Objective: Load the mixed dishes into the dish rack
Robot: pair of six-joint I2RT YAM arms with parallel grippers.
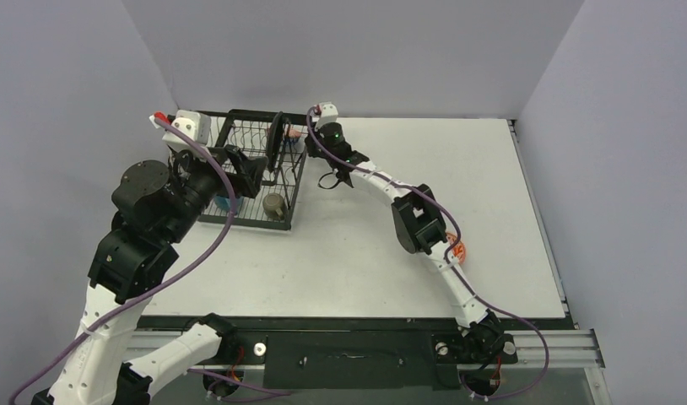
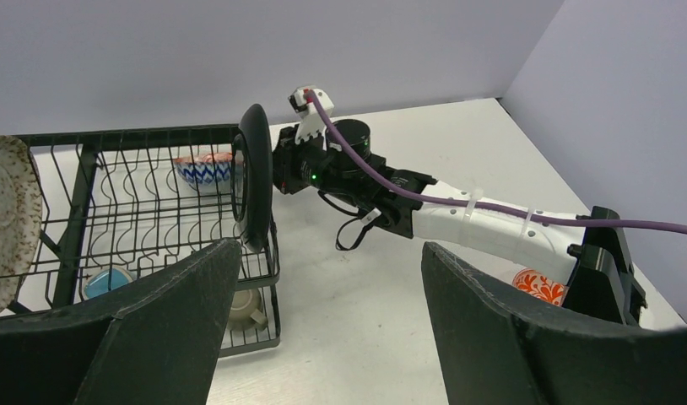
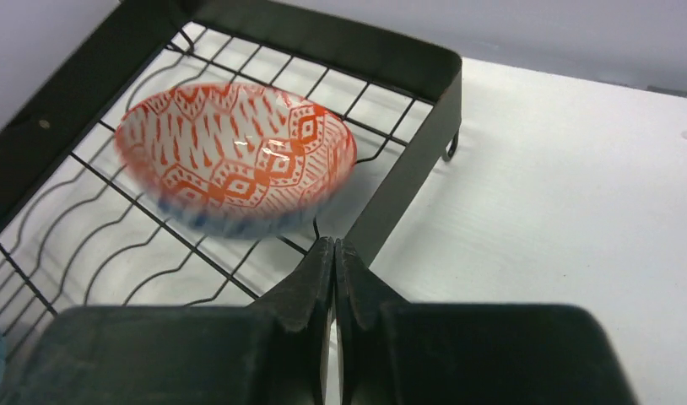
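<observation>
The black wire dish rack stands at the far left. It holds a speckled grey plate, an upright glossy black plate, a light-blue mug, an olive-green cup and a red-orange patterned bowl in its far corner. My right gripper is shut and empty, just above the rack's rim beside that bowl. My left gripper is open and empty, over the rack's near end. The second patterned bowl sits on the table, partly hidden by my right arm.
My right arm reaches across the white table to the rack's far right corner. Grey walls close the table at the back and on both sides.
</observation>
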